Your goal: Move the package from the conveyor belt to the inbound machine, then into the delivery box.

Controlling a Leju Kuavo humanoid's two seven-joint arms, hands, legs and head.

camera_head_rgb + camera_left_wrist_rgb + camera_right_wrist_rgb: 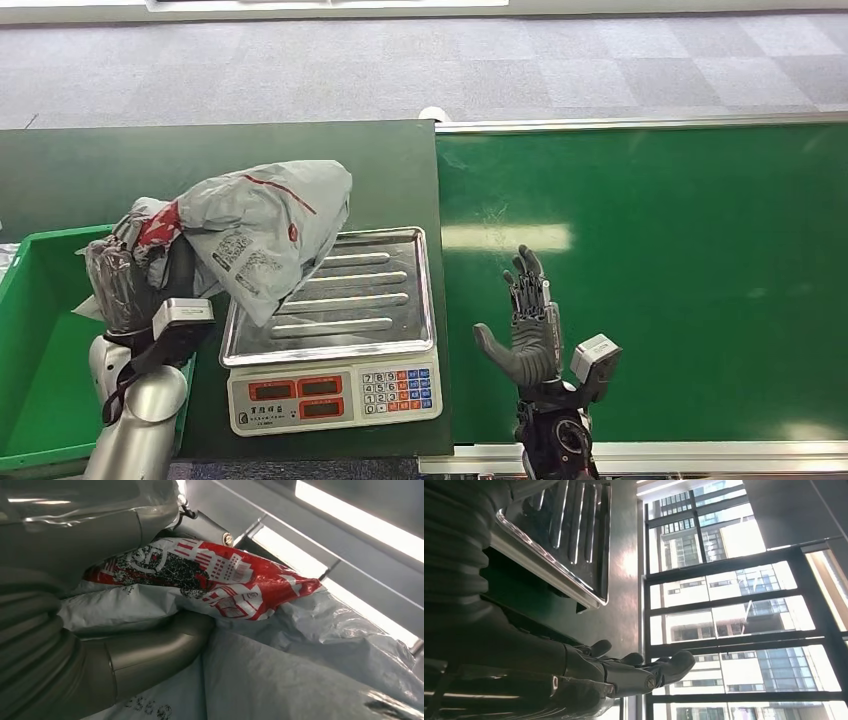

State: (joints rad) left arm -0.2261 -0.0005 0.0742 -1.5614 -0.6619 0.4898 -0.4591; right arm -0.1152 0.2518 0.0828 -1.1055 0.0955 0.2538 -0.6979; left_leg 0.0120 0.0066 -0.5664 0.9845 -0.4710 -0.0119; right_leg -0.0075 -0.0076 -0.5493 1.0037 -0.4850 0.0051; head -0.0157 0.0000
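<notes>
While left hand (135, 285) carries the package (265, 235) off the scale (335, 320), toward the green box, right hand (528, 330) hovers lower right, fingers (527, 275) spread, empty.

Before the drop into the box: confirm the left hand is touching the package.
Touching. Left wrist view shows the left hand pressed into the package.

A grey carpet floor (600, 70) made of square tiles fills the upper part of the head view, and a pale strip (330, 5) runs along the top edge. In the right wrist view a large window (734, 605) with dark frames stands at the right, with tall buildings (704, 545) and bright daylight behind it.
</notes>
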